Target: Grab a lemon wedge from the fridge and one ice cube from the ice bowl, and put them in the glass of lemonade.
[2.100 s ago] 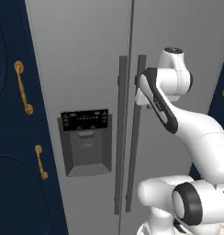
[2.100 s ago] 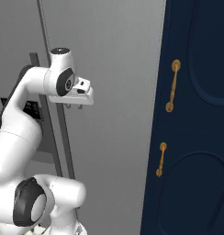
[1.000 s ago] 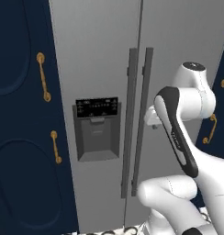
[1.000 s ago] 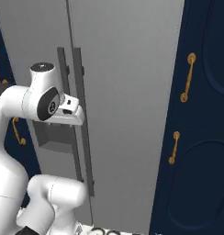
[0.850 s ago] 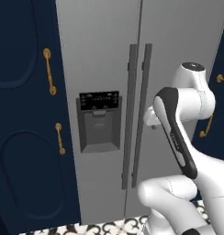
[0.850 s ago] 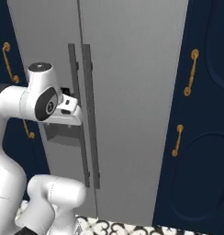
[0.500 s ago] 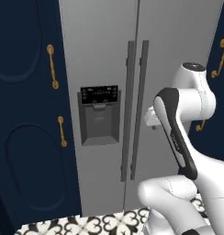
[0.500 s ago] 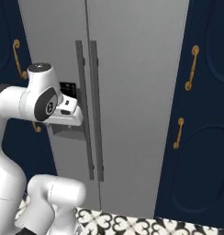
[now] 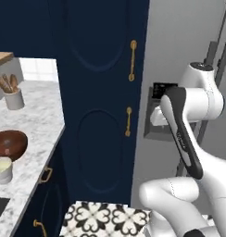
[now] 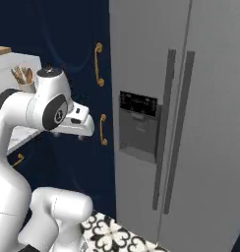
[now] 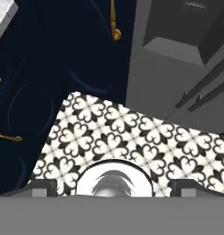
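Progress looks nil so far, as you can judge from the tall grey two-door fridge (image 10: pixel 191 123) standing shut at the right of the right base view, with the lemon wedge presumably inside. Your pincer (image 11: pixel 113 186) is spread wide and empty over the patterned floor tiles (image 11: pixel 132 137). At the lower left of the left base view, the round reddish-brown ice bowl (image 9: pixel 8 144) and the small whitish cup of lemonade (image 9: pixel 3 169) wait on the marble counter (image 9: pixel 38 115), both untouched.

A white marbled worktop (image 9: pixel 38 120) runs along the left. On it, nearest, stands the glass of lemonade (image 9: pixel 3 169), with the ice bowl (image 9: pixel 9 144) just behind it and touching or nearly so. Farther back stands a grey utensil holder (image 9: pixel 13 98) with wooden spoons.
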Robot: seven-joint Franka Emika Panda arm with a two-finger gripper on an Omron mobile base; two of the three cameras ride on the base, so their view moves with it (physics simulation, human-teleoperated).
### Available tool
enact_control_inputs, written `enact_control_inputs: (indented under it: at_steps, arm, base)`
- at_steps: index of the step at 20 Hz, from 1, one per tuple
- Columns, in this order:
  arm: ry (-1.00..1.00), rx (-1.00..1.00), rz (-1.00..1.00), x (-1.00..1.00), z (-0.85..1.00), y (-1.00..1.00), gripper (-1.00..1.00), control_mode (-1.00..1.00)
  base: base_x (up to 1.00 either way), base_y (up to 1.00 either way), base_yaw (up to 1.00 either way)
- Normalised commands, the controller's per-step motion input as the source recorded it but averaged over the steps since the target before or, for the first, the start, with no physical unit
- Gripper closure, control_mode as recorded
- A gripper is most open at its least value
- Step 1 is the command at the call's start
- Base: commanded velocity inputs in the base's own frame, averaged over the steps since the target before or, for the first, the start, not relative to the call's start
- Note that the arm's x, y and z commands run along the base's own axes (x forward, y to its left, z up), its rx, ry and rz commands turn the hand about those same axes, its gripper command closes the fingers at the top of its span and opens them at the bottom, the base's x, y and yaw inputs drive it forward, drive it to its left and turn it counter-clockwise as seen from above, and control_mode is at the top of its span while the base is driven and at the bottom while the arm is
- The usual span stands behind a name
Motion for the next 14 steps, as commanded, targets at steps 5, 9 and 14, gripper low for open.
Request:
enact_control_inputs:
  at_steps: [5, 9, 14]
  arm:
    - [0.00, 0.00, 0.00, 0.00, 0.00, 0.00, -1.00, 1.00]
    - [0.00, 0.00, 0.00, 0.00, 0.00, 0.00, -1.00, 1.00]
    - [0.00, 0.00, 0.00, 0.00, 0.00, 0.00, -1.00, 1.00]
  base:
    - [0.19, 0.65, 0.80]
    - [0.42, 0.49, 0.71]
    - [0.90, -0.06, 0.36]
